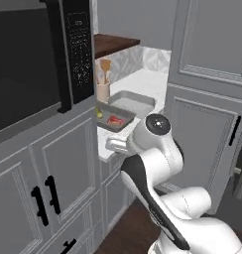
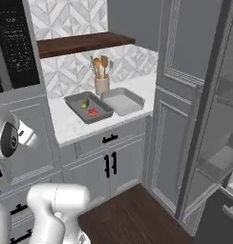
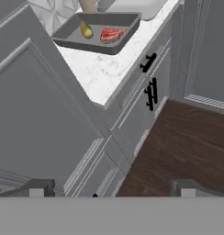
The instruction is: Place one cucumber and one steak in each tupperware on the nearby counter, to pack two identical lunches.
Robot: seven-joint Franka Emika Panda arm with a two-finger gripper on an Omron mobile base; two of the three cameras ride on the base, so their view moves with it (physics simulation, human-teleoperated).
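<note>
On the white marble counter [image 3: 100, 69] a dark grey tupperware [image 3: 68, 34] holds one yellow-green cucumber [image 3: 86, 30] and one red steak [image 3: 111, 34]. The base views show the same tupperware [image 2: 73, 101] with the cucumber [image 2: 84, 103] and the steak [image 2: 92, 112] inside. A lighter grey tupperware [image 2: 122, 101] stands just right of it with nothing visible in it. My gripper [image 3: 112, 189] is open, with nothing between its fingertips [image 3: 38, 188]. It hangs well short of the counter, out in front of the cabinets and facing the dark tray.
A beige utensil cup [image 2: 102, 85] stands behind the trays under a dark wooden shelf [image 2: 85, 43]. A tall grey cabinet [image 3: 40, 105] lies close on the hand's left. Another tall cabinet [image 2: 175, 95] bounds the counter's right end. Black handles [image 3: 152, 92] stick out below the counter, over a wood floor [image 3: 178, 147].
</note>
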